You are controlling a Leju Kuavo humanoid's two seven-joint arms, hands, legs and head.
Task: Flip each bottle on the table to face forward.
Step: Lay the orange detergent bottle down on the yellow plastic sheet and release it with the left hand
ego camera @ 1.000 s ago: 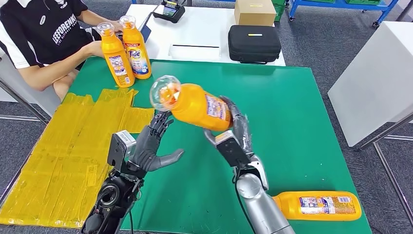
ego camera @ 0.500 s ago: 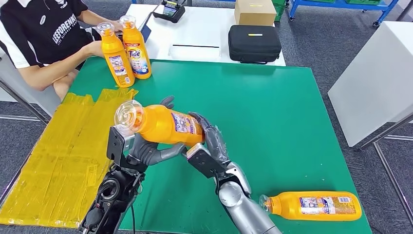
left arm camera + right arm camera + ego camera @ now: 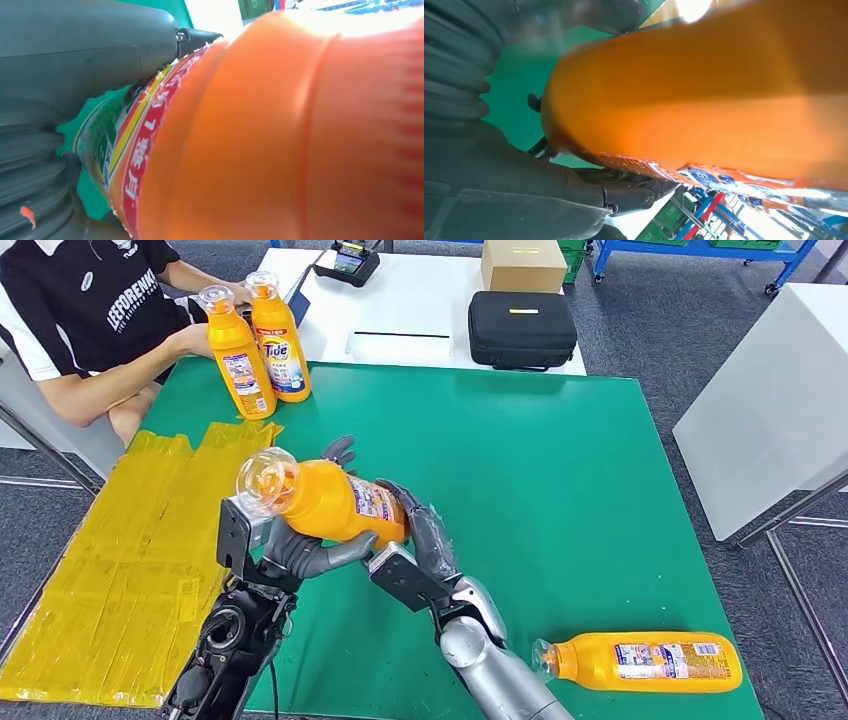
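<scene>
An orange detergent bottle (image 3: 335, 503) with a clear cap hangs tilted above the green table (image 3: 560, 460), cap toward the left. My right hand (image 3: 420, 540) grips its base end and my left hand (image 3: 300, 545) cups it from below, thumb under the body. Close up, the orange bottle (image 3: 280, 130) lies against my left hand (image 3: 65, 100), and the same bottle (image 3: 704, 95) sits in my right hand (image 3: 524, 185). Another orange bottle (image 3: 645, 662) lies on its side near the front right corner. Two more bottles (image 3: 262, 340) stand upright at the far left corner.
A person (image 3: 80, 320) sits at the far left with a hand on the upright bottles. Yellow plastic sheeting (image 3: 130, 540) covers the table's left side. Behind, a white table carries a black case (image 3: 522, 328) and a cardboard box (image 3: 523, 264). A white surface (image 3: 770, 390) stands at right.
My right hand has carried the bottle down and left into my left hand, which now cups it. The other bottles have not moved.
</scene>
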